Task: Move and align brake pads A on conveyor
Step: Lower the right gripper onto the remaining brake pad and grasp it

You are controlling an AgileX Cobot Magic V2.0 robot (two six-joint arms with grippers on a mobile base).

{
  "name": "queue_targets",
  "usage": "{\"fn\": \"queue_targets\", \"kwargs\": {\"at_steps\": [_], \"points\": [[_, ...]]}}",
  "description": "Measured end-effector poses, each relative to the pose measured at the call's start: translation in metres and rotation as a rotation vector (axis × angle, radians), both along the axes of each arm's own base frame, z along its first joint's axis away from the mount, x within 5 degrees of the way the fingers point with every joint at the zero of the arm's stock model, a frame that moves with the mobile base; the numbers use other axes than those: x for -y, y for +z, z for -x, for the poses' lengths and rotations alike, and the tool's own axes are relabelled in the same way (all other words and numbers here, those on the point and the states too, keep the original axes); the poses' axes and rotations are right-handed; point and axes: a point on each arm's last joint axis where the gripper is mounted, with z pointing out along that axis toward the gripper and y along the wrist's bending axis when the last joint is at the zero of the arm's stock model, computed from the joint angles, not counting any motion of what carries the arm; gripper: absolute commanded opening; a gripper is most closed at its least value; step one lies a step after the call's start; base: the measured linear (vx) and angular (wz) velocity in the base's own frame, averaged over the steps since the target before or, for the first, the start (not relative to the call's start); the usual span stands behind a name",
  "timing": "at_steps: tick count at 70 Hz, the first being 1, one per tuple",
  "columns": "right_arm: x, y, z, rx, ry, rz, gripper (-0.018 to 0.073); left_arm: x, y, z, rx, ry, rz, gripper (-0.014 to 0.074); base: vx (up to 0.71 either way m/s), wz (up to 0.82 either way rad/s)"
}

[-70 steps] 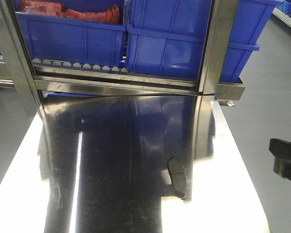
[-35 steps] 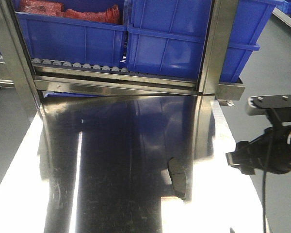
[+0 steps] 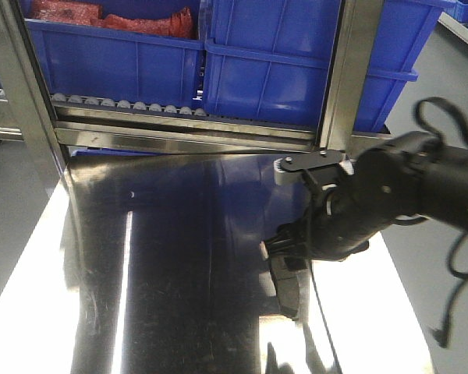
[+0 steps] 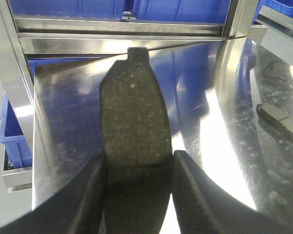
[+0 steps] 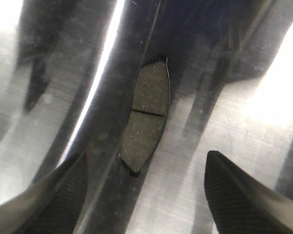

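Right pincer [image 5: 146,155] gaping, empty; dark grey curved oblong brake pad [image 5: 149,112] mid-frame, centred on gap, long axis up-frame. Left pincer [image 4: 139,156] grips second dark grey pad [image 4: 134,107].

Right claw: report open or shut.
Open: right claw fingers stand wide apart in the wrist view, the brake pad lying untouched on the steel table between them.

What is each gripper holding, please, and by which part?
Left gripper: a pad, by its near end. Right gripper: nothing, open over another pad.

Factory workstation, blue parts bins [image 3: 265,78] on roller rack [image 3: 125,104], stainless steel table [image 3: 179,273]
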Motion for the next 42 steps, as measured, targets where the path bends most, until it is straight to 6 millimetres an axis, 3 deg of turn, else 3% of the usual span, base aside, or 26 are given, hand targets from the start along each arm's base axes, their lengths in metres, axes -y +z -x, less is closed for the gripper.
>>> {"fn": "queue_targets", "kwargs": {"at_steps": [17,42], "points": [[-0.022,-0.027,-0.026,-0.113,-0.002,0.066,0.0482,0.000,0.000,0.000,0.000,0.000,0.000,-0.0006,0.00,0.00],[-0.029,-0.057,-0.041,-0.198,-0.061,0.115,0.0486,0.000,0.000,0.000,0.000,0.000,0.000,-0.0006,0.00,0.00]]}}
